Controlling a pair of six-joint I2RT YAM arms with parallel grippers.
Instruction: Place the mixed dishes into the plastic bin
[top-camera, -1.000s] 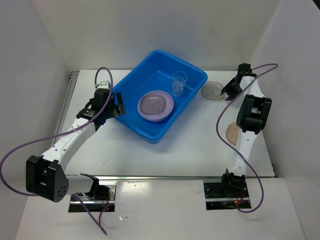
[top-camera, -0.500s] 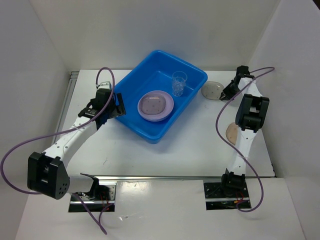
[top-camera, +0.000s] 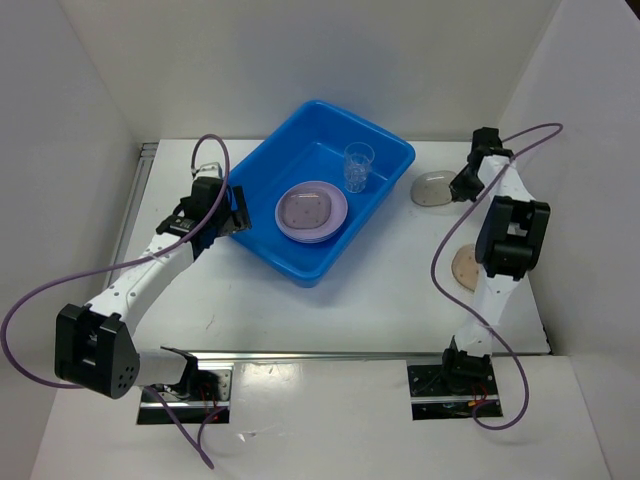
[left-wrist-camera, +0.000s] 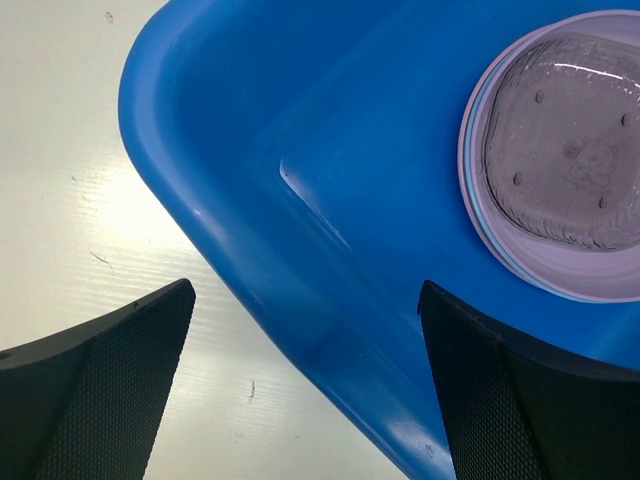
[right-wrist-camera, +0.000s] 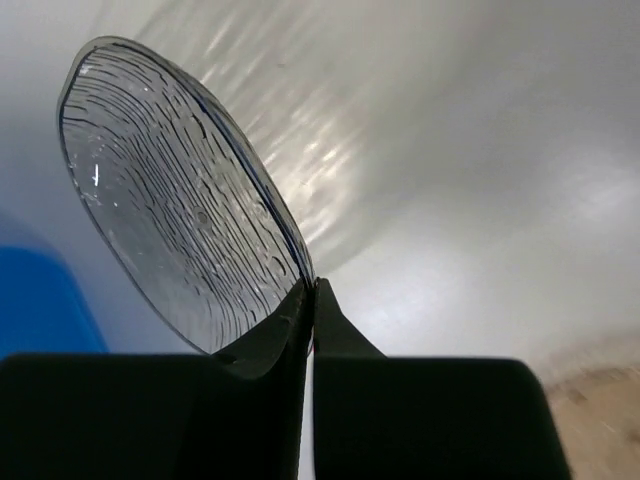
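Note:
The blue plastic bin holds a stack of round lavender plates with a speckled rounded-square plate on top, and a clear ribbed cup behind them. My right gripper is shut on the rim of a translucent grey plate right of the bin. In the right wrist view that plate stands tilted, its edge pinched at the fingertips. My left gripper is open, straddling the bin's left corner wall. A tan plate lies on the table, partly behind the right arm.
White walls enclose the table on the left, back and right. The right arm stands close to the right wall. Purple cables loop from both arms. A metal rail runs along the table's left edge.
My right gripper has closed on the grey plate's rim and tipped it up, shifting it slightly right. The left arm has barely moved.

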